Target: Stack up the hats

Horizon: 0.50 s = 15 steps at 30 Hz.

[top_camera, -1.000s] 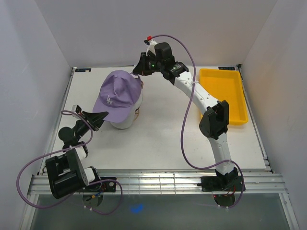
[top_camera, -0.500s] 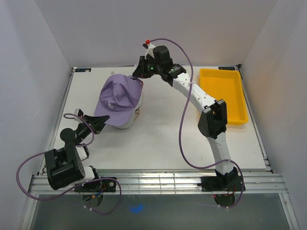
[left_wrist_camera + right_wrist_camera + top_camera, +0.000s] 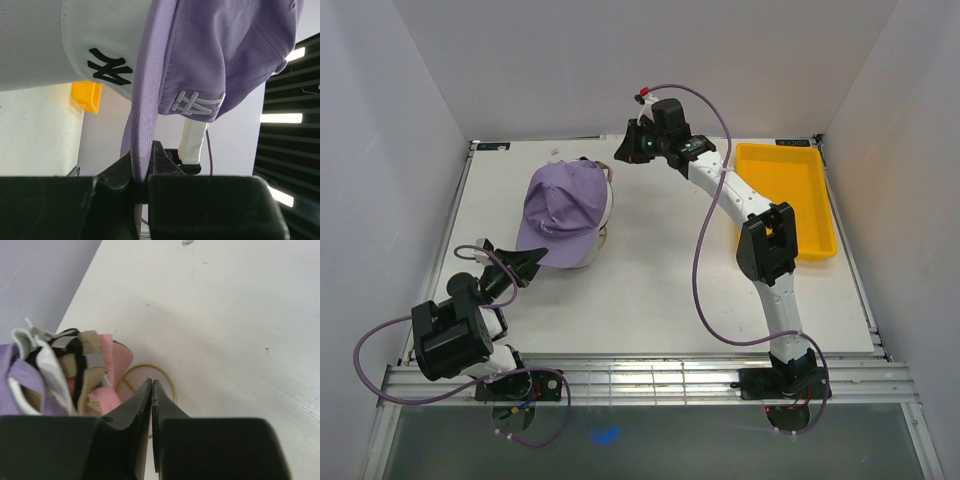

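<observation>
The purple cap lies on top of a stack of hats at the table's back left. My left gripper is shut on the purple cap's brim. The white cap with a dark logo sits right under the purple one. The back straps of the pink, tan, black and white caps show bunched in the right wrist view. My right gripper is shut and empty, just behind and to the right of the stack; its tips hover over a thin ring on the table.
A yellow rectangular tray lies at the back right, also glimpsed in the left wrist view. White walls close in the table on three sides. A metal rail runs along the near edge.
The purple cap has come down over the stack as my left gripper pulled its brim down. My right gripper has let go of the cap's back and moved right.
</observation>
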Each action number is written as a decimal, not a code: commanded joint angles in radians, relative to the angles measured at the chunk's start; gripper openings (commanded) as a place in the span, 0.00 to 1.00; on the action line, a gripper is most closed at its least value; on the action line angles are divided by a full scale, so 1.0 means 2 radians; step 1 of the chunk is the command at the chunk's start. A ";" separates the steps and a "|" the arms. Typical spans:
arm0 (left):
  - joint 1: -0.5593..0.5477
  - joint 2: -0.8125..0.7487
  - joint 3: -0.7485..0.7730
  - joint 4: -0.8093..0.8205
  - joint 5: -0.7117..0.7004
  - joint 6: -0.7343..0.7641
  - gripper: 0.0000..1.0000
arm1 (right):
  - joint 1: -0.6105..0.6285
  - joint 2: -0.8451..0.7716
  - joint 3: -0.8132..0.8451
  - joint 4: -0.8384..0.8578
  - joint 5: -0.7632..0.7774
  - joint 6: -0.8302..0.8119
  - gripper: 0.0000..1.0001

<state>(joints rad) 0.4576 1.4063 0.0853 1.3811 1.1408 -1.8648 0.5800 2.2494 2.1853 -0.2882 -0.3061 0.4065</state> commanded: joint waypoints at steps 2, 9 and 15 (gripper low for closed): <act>0.010 0.016 -0.013 0.162 0.012 0.017 0.17 | -0.011 0.007 -0.016 0.010 0.012 -0.011 0.08; 0.010 0.006 0.006 0.158 0.021 0.011 0.22 | -0.012 -0.004 -0.010 0.013 0.009 -0.008 0.08; 0.010 -0.001 0.033 0.155 0.028 -0.003 0.32 | -0.015 -0.032 -0.010 0.040 0.010 0.010 0.28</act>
<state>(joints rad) 0.4664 1.4231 0.1135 1.3449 1.1622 -1.8629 0.5518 2.2654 2.1441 -0.2855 -0.2897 0.4191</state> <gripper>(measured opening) 0.311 0.255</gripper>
